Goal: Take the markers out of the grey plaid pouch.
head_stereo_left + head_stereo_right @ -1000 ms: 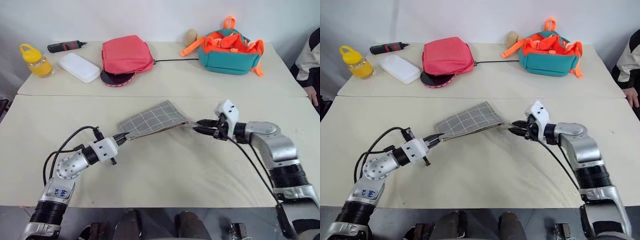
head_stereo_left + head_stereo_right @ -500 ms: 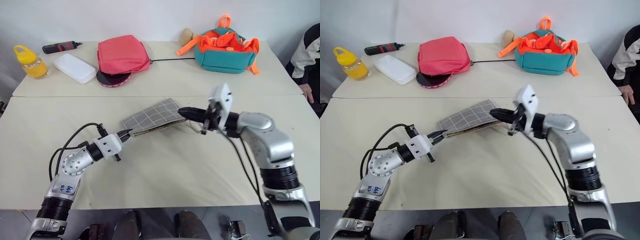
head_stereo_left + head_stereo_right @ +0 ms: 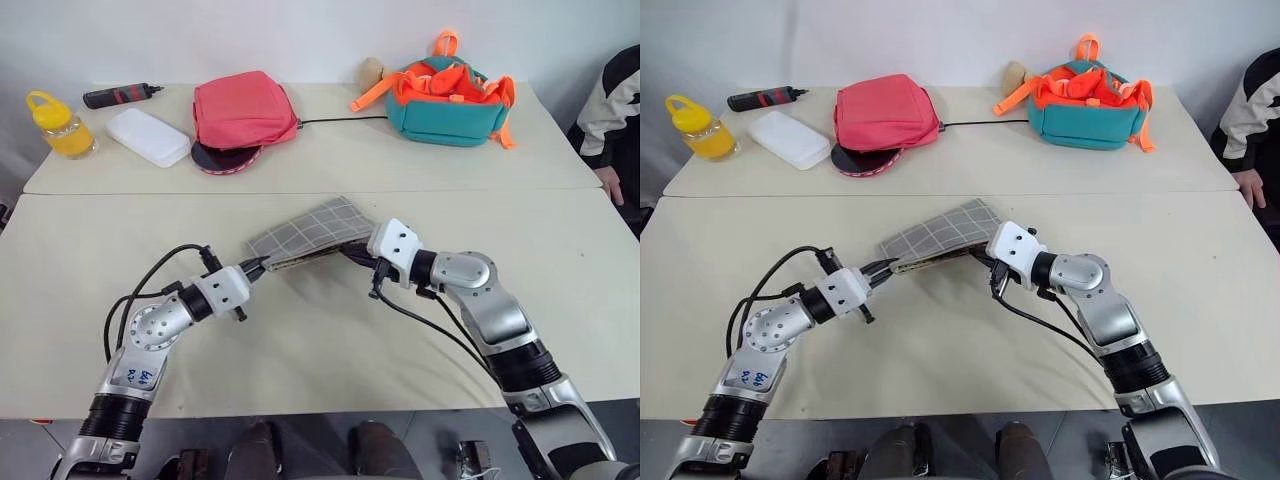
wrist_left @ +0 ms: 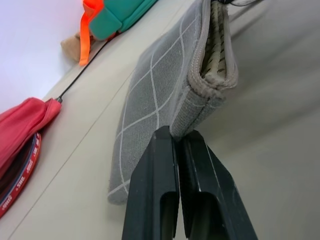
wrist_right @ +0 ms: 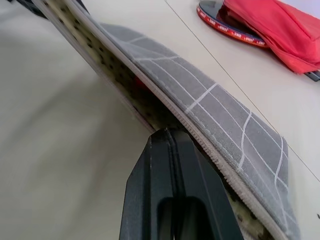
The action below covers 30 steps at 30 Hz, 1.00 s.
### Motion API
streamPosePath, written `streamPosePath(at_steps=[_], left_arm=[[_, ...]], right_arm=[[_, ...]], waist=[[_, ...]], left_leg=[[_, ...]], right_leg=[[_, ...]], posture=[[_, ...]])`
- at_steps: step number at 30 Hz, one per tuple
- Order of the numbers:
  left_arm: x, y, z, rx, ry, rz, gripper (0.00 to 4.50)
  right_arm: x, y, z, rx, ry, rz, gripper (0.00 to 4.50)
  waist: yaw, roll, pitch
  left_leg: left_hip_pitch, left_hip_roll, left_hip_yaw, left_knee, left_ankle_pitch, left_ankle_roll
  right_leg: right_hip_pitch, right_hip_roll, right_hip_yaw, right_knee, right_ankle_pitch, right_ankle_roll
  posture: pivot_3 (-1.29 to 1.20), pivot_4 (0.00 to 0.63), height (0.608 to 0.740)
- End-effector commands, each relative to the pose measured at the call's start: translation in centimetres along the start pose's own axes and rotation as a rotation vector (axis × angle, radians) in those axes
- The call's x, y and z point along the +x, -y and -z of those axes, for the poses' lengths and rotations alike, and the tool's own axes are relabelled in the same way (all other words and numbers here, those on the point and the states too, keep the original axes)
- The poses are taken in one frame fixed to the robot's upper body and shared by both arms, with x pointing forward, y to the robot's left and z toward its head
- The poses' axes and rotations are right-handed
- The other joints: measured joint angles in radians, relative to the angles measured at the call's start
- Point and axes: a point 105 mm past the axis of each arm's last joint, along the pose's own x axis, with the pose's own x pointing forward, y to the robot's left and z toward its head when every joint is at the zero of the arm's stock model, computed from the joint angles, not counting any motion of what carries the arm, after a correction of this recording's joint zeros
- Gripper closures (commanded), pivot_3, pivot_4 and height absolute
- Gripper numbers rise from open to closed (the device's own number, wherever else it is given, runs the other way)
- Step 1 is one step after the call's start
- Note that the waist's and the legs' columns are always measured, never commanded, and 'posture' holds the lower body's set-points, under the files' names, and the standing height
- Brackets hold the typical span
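The pouch (image 3: 308, 232) is lying mid-surface (image 3: 320, 350), its open zipper edge facing the robot and showing dotted lining. The left end effector (image 4: 178, 142) is pinching the pouch's near left corner, fingers pressed together on the fabric. The right end effector (image 5: 168, 136) is poking its fingers, pressed together, into the pouch's open mouth at the right end. Something red (image 5: 140, 83) is showing inside; whether it is a marker is unclear.

Beige table (image 3: 330, 340): yellow bottle (image 3: 58, 124), white box (image 3: 147, 136), pink-red bag (image 3: 243, 106), teal-and-orange backpack (image 3: 446, 92).
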Motion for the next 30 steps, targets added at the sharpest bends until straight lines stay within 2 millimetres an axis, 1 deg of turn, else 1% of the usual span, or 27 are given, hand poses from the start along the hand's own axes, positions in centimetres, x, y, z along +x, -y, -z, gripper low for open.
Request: streamPosePath(at_steps=[1, 4, 6, 8, 10, 11, 12, 13, 14, 18, 21, 24, 25, 30], left_arm=[[0.3, -0.2, -1.1, 0.026, 0.042, -0.009, 4.5], [0.3, 0.0, -1.2, 0.021, 0.048, -0.003, 4.5], [0.4, 0.3, -1.6, 0.006, 0.061, 0.019, 4.5], [0.7, 0.5, -2.2, -0.014, 0.084, 0.033, 4.5], [1.0, 0.3, -2.7, -0.018, 0.1, 0.035, 4.5], [1.3, 0.1, -3.0, -0.025, 0.112, 0.028, 4.5], [1.5, -0.2, -3.4, -0.033, 0.123, 0.018, 4.5], [1.6, -0.4, -3.7, -0.038, 0.131, 0.011, 4.5], [1.7, -0.6, -3.8, -0.042, 0.136, 0.007, 4.5], [1.7, -1.0, -4.1, -0.067, 0.14, 0.001, 4.5], [1.7, -0.7, -3.9, -0.08, 0.136, 0.016, 4.5], [1.8, -0.5, -3.8, -0.113, 0.143, 0.029, 4.5], [1.8, -0.4, -3.9, -0.124, 0.145, 0.032, 4.5], [1.9, -0.1, -3.9, -0.207, 0.153, 0.044, 4.5]], right_arm=[[0.1, 0.7, -1.1, -0.03, 0.04, 0.033, 4.49], [0.3, 0.8, -0.9, -0.05, 0.026, 0.041, 4.49], [0.7, 0.9, -0.9, -0.148, 0.0, 0.052, 4.49], [1.1, 1.2, -1.2, -0.254, -0.006, 0.068, 4.49], [1.3, 0.9, -1.2, -0.443, -0.036, 0.047, 4.49], [1.4, 0.7, -1.0, -0.5, -0.044, 0.04, 4.49], [1.5, 0.2, -0.5, -0.547, -0.059, 0.02, 4.13], [1.5, -0.1, -0.2, -0.582, -0.07, 0.003, 3.94], [1.5, -0.2, -0.1, -0.61, -0.072, -0.002, 3.63], [1.1, 1.1, -0.8, -0.651, -0.05, 0.06, 2.21], [0.9, 1.2, -0.2, -0.655, -0.07, 0.051, 1.17], [0.8, 1.5, -0.4, -0.675, -0.072, 0.061, 0.12], [0.8, 1.6, -0.5, -0.677, -0.071, 0.069, 0.05], [0.9, 1.9, -1.2, -0.629, -0.058, 0.062, 0.05]], waist=[[0.0, 0.0, 0.0], [0.0, 0.0, 0.0], [0.0, 0.0, 0.0], [-0.001, 0.0, 0.0], [-0.002, 0.0, 0.0], [-0.002, 0.0, 0.0], [-0.002, 0.0, 0.0], [-0.002, 0.0, 0.0], [-0.002, 0.0, 0.0], [-0.005, 0.0, 0.0], [-0.007, 0.0, 0.0], [-0.006, 0.0, 0.0], [-0.006, 0.0, 0.0], [-0.006, 0.0, 0.0]], left_leg=[[0.0, 0.0, 0.0, 0.0, 0.0, 0.0], [0.0, 0.0, 0.0, 0.001, 0.0, 0.0], [0.0, 0.0, 0.0, 0.001, 0.0, 0.0], [0.0, 0.0, 0.0, 0.001, 0.0, 0.0], [0.0, 0.0, 0.0, 0.002, 0.0, 0.0], [0.0, 0.0, 0.001, 0.002, 0.0, 0.0], [0.0, 0.0, 0.001, 0.002, 0.0, 0.0], [0.0, 0.0, 0.0, 0.002, 0.0, 0.0], [0.0, 0.0, 0.0, 0.002, 0.0, 0.0], [0.0, 0.0, 0.001, 0.002, 0.0, 0.0], [0.0, 0.0, 0.001, 0.003, 0.0, 0.0], [0.001, 0.001, 0.001, 0.003, 0.0, 0.0], [0.0, 0.001, 0.001, 0.004, 0.0, 0.0], [0.001, 0.002, 0.001, 0.004, 0.0, 0.0]], right_leg=[[0.0, 0.0, 0.0, 0.0, 0.0, 0.0], [0.0, 0.0, 0.0, 0.001, 0.0, 0.0], [0.0, 0.0, 0.0, 0.001, 0.0, 0.0], [0.0, 0.0, 0.0, 0.002, 0.0, 0.0], [-0.001, 0.0, 0.0, 0.002, 0.0, 0.0], [-0.001, 0.0, 0.001, 0.002, 0.0, 0.0], [-0.001, 0.0, 0.001, 0.002, 0.0, 0.0], [-0.001, 0.0, 0.001, 0.003, 0.0, 0.0], [-0.001, 0.0, 0.001, 0.002, 0.0, 0.0], [-0.001, 0.0, 0.001, 0.003, 0.0, 0.0], [-0.001, 0.001, 0.002, 0.004, 0.0, 0.0], [-0.001, 0.002, 0.002, 0.004, 0.0, 0.0], [-0.001, 0.002, 0.002, 0.004, 0.0, 0.0], [-0.001, 0.002, 0.002, 0.005, 0.0, 0.0]], posture=[[0.0, 0.15, 0.74], [0.0, 0.15, 0.74], [0.0, 0.15, 0.74], [0.0, 0.15, 0.74], [0.0, 0.15, 0.74], [0.0, 0.15, 0.74], [0.0, 0.15, 0.74], [0.0, 0.15, 0.74], [0.0, 0.15, 0.74], [0.0, 0.15, 0.74], [0.0, 0.15, 0.74], [0.0, 0.15, 0.74], [0.0, 0.15, 0.74], [0.0, 0.15, 0.74]])
